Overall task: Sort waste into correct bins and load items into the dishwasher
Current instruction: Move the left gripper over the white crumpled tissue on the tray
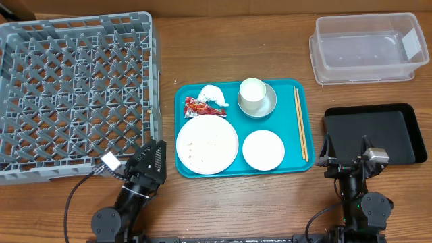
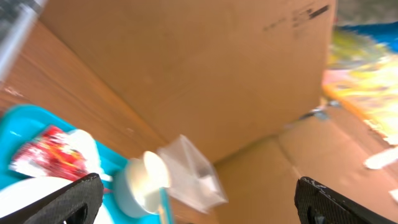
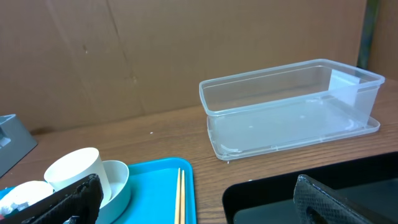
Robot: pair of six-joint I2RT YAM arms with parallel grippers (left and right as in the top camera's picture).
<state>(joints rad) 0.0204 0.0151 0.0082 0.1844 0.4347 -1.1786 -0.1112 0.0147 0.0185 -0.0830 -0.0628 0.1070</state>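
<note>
Red foil of the small snack wrapper [image 1: 197, 106] lies on the teal tray [image 1: 287, 118], ahead and to the right of the left end effector [image 1: 154, 152], with the crumpled white tissue [image 1: 214, 96] touching it on the far side. Nearer that end effector sits the large plate [image 1: 207, 144] (a few dark specks on it). The small plate [image 1: 263, 149] lies just beside it, between the two end effectors. The cup [image 1: 252, 94] stands in the grey-green bowl [image 1: 271, 101] toward the tray's far edge. Wooden chopsticks [image 1: 300, 125] lie along the side closest to the right end effector [image 1: 347, 151]. That one is at the near edge of the black tray [image 1: 385, 131], with the clear tub [image 1: 368, 47] farther ahead of it. Ahead and to the left of the left end effector lies the grey dish rack [image 1: 74, 94], its near corner just beside the fingers. Both end effectors stand wide open, holding nothing, over the wooden tabletop [image 1: 236, 40].
</note>
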